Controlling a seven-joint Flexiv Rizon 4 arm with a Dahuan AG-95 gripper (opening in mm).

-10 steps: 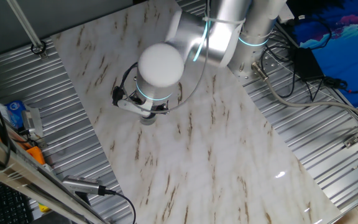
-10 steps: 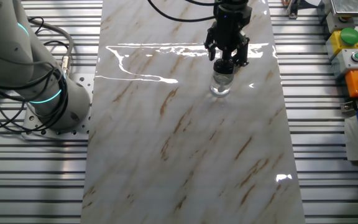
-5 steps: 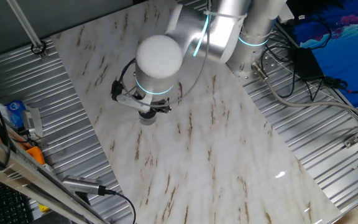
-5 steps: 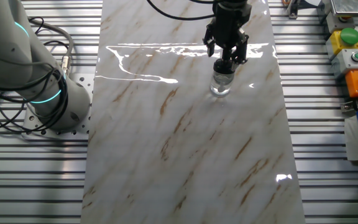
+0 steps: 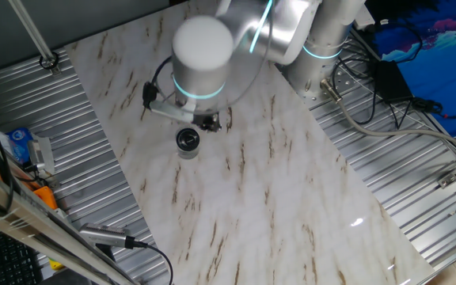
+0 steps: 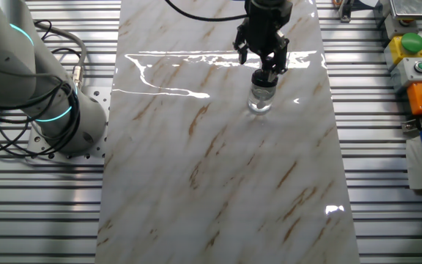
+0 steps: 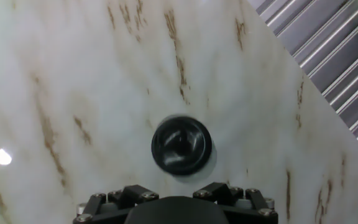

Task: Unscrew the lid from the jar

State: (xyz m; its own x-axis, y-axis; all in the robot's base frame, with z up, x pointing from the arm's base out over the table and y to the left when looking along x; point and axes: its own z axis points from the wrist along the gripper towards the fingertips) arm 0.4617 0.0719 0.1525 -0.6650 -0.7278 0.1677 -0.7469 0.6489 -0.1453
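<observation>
The jar (image 6: 260, 101) stands upright on the marble tabletop, with a clear whitish body. The black lid (image 5: 187, 139) sits on top of it and shows as a dark round disc in the hand view (image 7: 181, 145). My gripper (image 6: 264, 66) hangs just above the lid, apart from it, with its jaws open and nothing in them. In one fixed view the gripper (image 5: 205, 121) is up and right of the jar, under the white wrist. In the hand view only the gripper's black base shows along the bottom edge.
The marble board (image 5: 275, 198) lies on a ribbed metal table (image 6: 387, 183). The arm's base (image 6: 57, 110) and its cables stand at the left. A box with coloured buttons (image 6: 416, 66) is at the right edge. Cables and a blue bag (image 5: 418, 39) lie beyond the board.
The gripper has let go of the lid and risen off the jar. In one fixed view the wrist has moved up and the lid now shows uncovered.
</observation>
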